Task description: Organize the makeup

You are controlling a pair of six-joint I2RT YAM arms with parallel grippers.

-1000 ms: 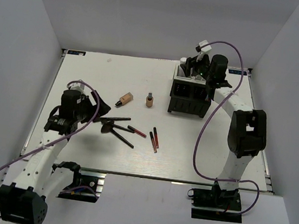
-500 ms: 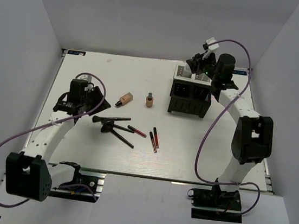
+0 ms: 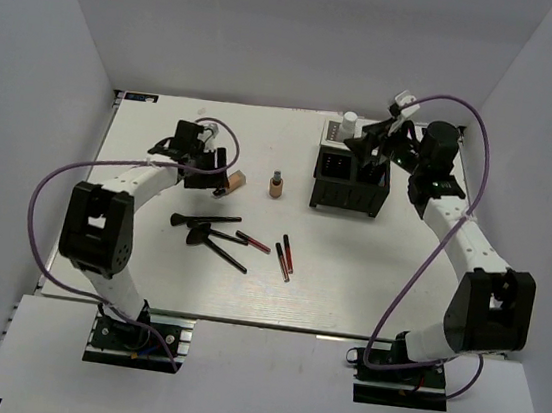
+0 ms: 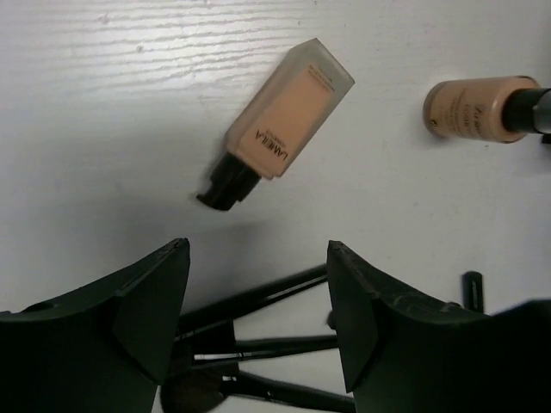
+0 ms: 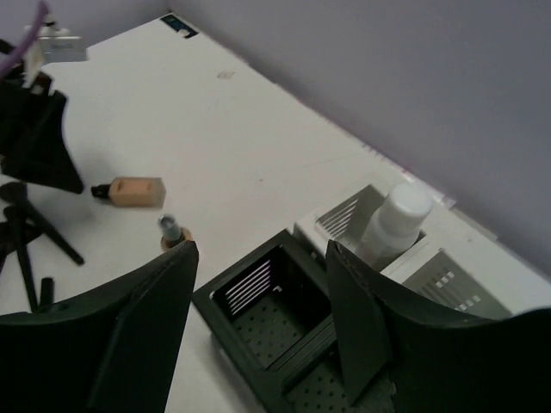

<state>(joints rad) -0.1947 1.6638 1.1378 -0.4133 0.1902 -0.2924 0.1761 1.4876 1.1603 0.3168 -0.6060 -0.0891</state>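
Left pincer (image 4: 256,249): mine, jaws spread, empty, just beside lying tan bottle (image 4: 280,129).
Right pincer (image 5: 260,249): mine, spread, empty, over black box (image 5: 250,292).
White bottle (image 5: 392,219): upright in far box compartment.
Brushes (image 3: 207,233), pencils (image 3: 285,256): loose on tabletop (image 3: 328,273).

White arm links (image 3: 457,235), black joints (image 3: 492,310), purple cables (image 3: 448,98), black wedge-shaped claw fingers (image 4: 142,301)

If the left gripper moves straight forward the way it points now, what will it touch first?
Most likely the lying tan bottle, near its dark cap: it sits just ahead of the open jaws of the left gripper. Depth is unclear, so the table could come first.
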